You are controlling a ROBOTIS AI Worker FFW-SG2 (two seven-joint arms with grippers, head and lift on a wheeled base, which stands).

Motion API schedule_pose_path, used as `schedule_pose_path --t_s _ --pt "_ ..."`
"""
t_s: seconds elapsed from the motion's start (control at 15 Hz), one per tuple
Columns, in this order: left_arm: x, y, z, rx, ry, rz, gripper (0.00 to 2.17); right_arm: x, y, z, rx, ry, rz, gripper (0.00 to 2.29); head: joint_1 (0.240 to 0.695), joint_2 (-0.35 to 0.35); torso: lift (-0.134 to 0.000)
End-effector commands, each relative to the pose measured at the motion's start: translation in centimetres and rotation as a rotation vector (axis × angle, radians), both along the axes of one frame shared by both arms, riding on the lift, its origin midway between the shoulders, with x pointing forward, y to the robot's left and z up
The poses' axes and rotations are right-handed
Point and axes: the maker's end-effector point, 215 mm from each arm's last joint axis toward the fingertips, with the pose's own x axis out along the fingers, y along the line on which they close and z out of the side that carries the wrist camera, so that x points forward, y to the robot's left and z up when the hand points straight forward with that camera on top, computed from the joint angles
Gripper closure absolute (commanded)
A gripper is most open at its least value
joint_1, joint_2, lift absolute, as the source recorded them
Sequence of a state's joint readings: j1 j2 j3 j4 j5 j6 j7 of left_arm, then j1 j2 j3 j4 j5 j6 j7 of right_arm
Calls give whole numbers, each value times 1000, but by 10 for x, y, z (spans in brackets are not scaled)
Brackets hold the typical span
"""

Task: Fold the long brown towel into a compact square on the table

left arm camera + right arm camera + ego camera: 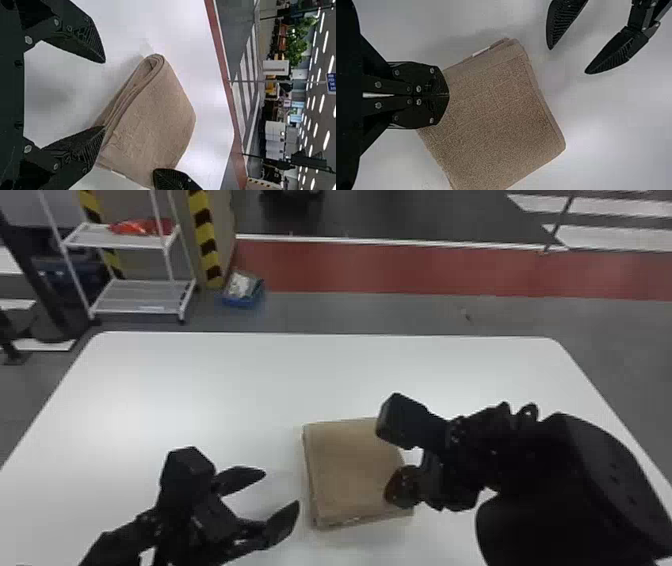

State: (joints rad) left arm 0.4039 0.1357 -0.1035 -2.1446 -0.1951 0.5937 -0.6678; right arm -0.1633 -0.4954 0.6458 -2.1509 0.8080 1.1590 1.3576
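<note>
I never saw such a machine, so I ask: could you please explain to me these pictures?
This is a two-armed robot. One picture looks forward and down from its head; the other two are taken from its left and right wrists. On the white table lies a brown towel, folded into a squarish stack. The left gripper, a pair of black fingers, is open beside it. The right gripper is shut over the towel's edge. Neither seems to hold anything.
</note>
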Motion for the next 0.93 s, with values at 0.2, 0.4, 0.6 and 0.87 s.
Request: schedule_pose_path --t_s 0.2,0.4,0.6,0.87 --pt "-6 -45 13 -74 -25 -11 201 -2 4 -3 2 2 4 1480 695 -36 -123" --pt "-10 -78 5 -80 -46 -42 201 -2 7 -2 9 2 4 1480 695 -93 -123" --pt "5 -89 6 -86 -126 -30 205 -3 7 -3 9 3 4 1480 695 -131 -123" --pt "15 -90 -5 -75 -124 -24 205 -3 7 -3 9 2 3 1480 695 -146 -123"
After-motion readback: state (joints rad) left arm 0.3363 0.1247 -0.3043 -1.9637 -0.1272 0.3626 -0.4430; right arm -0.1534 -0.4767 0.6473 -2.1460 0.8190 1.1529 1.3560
